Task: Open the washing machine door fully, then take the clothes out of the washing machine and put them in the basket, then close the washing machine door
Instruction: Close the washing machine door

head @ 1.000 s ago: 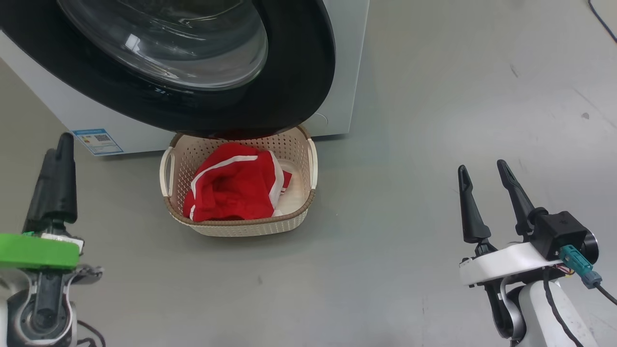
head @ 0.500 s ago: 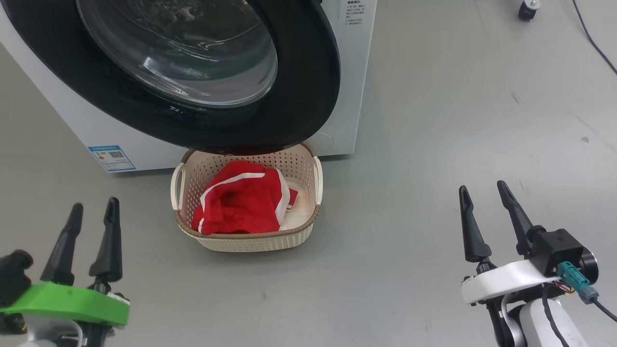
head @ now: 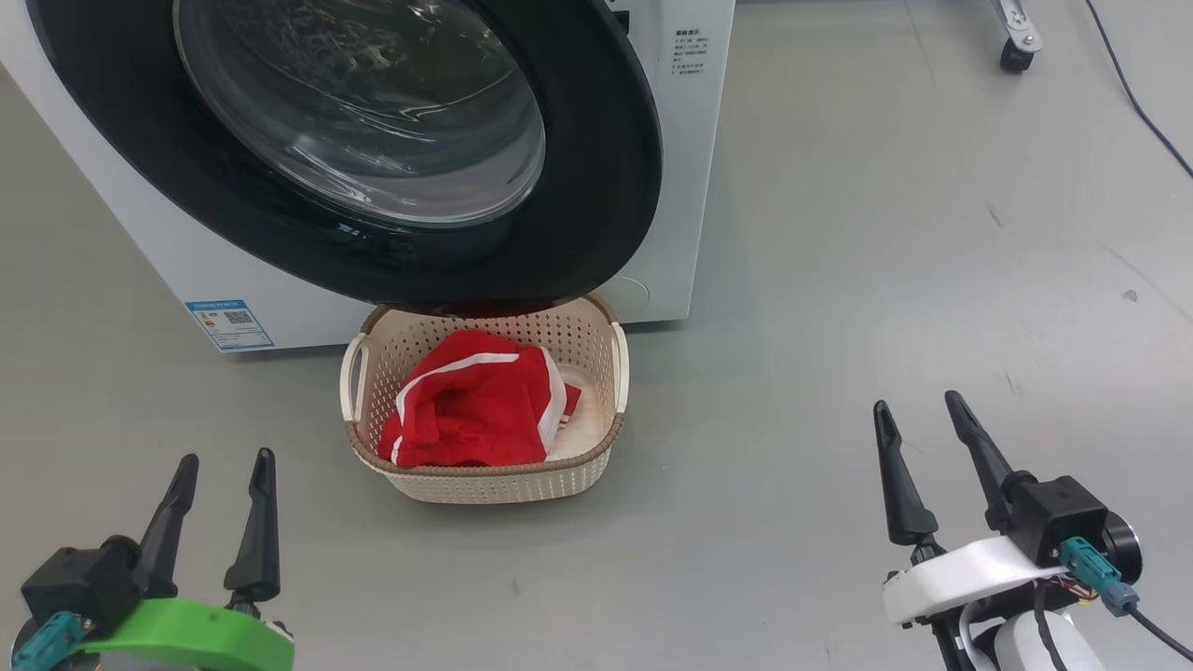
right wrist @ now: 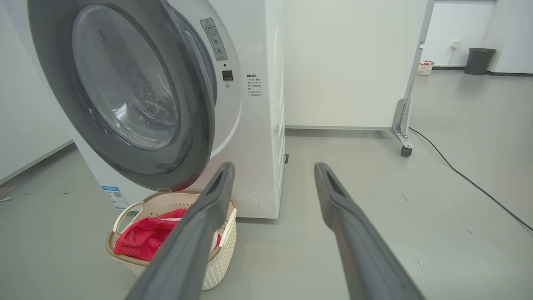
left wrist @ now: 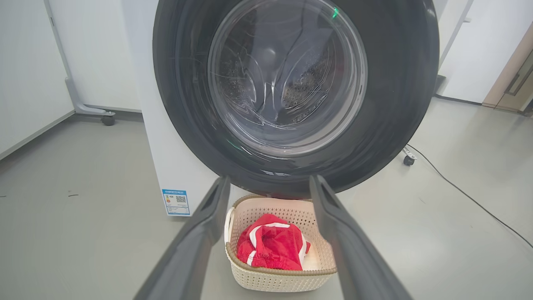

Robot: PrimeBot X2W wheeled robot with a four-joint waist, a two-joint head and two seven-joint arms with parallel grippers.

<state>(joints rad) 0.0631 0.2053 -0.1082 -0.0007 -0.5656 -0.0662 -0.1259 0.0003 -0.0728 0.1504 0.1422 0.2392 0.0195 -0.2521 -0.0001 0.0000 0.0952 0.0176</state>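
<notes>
Grey, smooth floor (head: 839,233) spreads before the white washing machine (head: 685,186). The washing machine door (head: 596,140), a glossy black ring around bulging clear glass, hangs ajar over the far edge of the basket (head: 494,485), which holds the red, white-striped clothes (head: 475,410). Your left gripper (head: 227,457) and right gripper (head: 915,401) hover low, both spread wide and empty. Closing the door seems all that remains: press flat on the black rim, steadily, clear of the basket.

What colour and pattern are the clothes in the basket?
Red with white stripes. The clothes show best in the head view, lying in the cream basket.
</notes>
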